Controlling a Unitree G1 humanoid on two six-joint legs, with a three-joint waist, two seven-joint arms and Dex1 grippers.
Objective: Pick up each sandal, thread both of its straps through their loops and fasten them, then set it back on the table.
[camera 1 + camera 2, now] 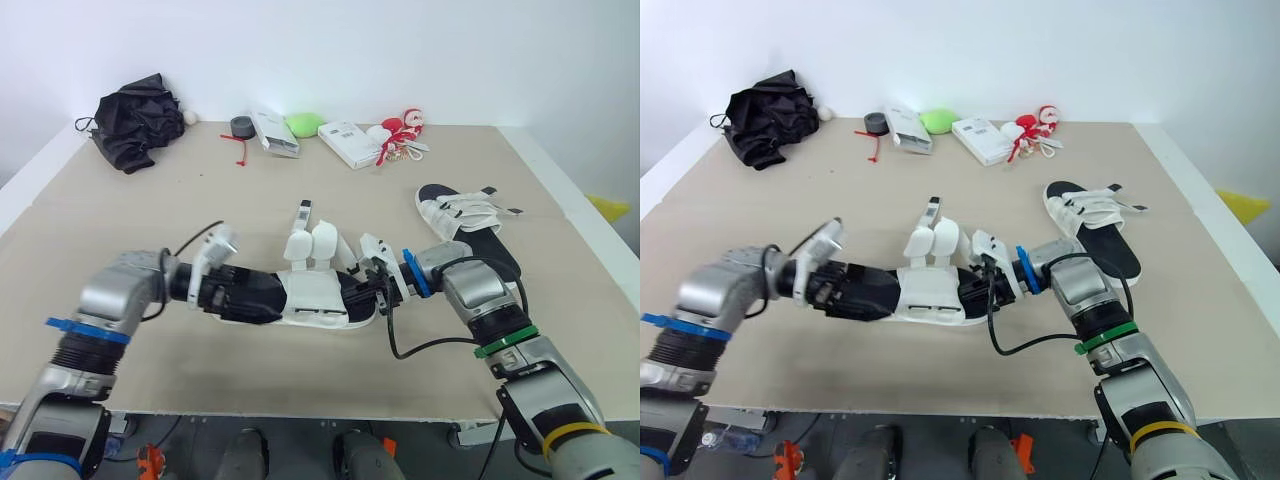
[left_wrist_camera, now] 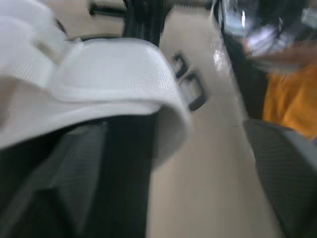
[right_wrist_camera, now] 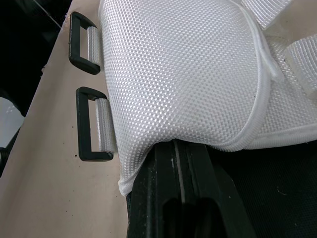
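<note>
This looks like a robot test lab. A plain beige table (image 1: 300, 200) stands against a white wall (image 1: 420, 50), and along the table's far edge lie unrelated props: a black cloth bundle (image 1: 135, 125), a tape roll (image 1: 241, 126), white boxes (image 1: 348, 143) and red-and-white trinkets (image 1: 402, 135).

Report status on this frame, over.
Left gripper and right gripper at opposite ends of near sandal. Straps loose, both loops empty. Second sandal lies apart, to the right; nothing in the way.

Two sandals are sitting out: near sandal (image 1: 315, 292), far sandal (image 1: 458, 212). Two boxes are lying behind: left box (image 1: 275, 132), right box (image 1: 348, 143). One tape roll (image 1: 240, 126).
</note>
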